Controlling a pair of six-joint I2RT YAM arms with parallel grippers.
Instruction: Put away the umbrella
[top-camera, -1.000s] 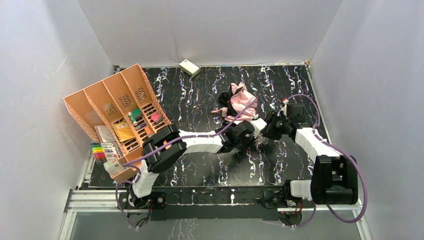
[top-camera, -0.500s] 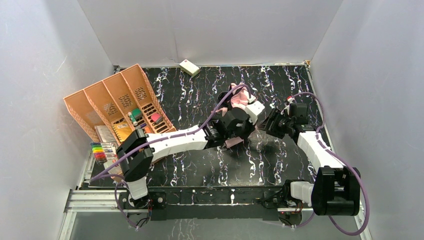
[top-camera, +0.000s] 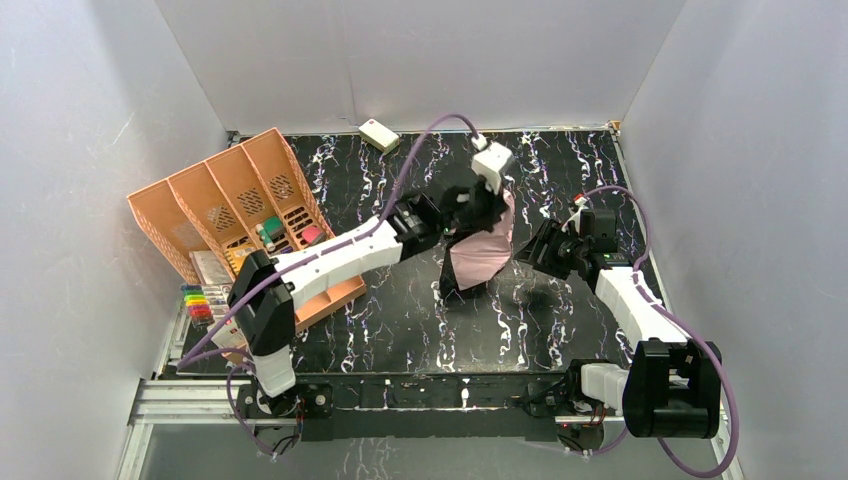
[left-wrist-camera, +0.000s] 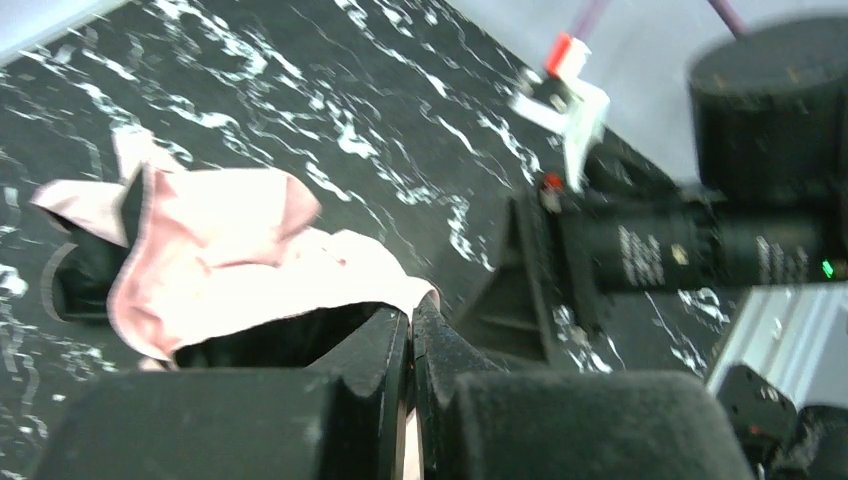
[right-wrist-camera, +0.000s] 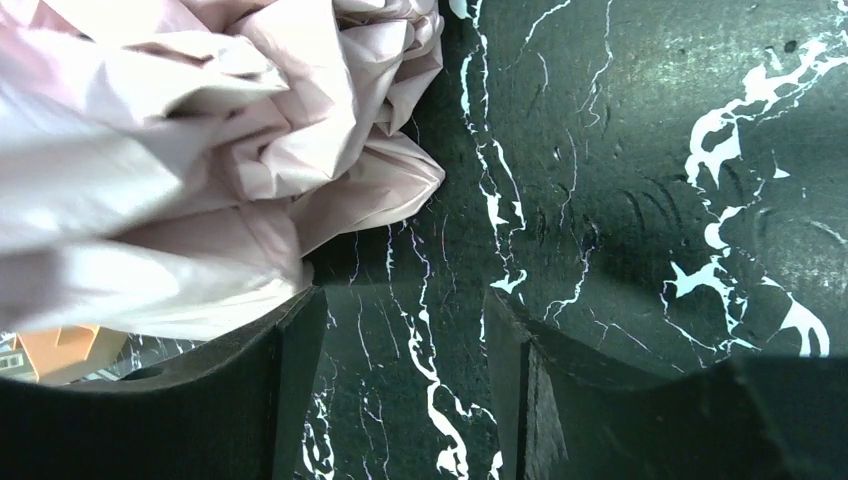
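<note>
Early days on this one. Left claw (left-wrist-camera: 410, 335) was clenched on the umbrella (top-camera: 480, 255), dangling it over the middle of the surface (top-camera: 400, 320), fabric all loose and crumpled (not wrapped or stowed yet). Right claw (right-wrist-camera: 400, 330) sat released just beside it, toward the right edge. The small print on the right arm (left-wrist-camera: 690, 250) was too blurred to read.

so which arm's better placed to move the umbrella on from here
Left, probably. The left gripper is shut on the umbrella, whose pink fabric hangs from it. The right gripper stands open and empty beside the fabric.
</note>
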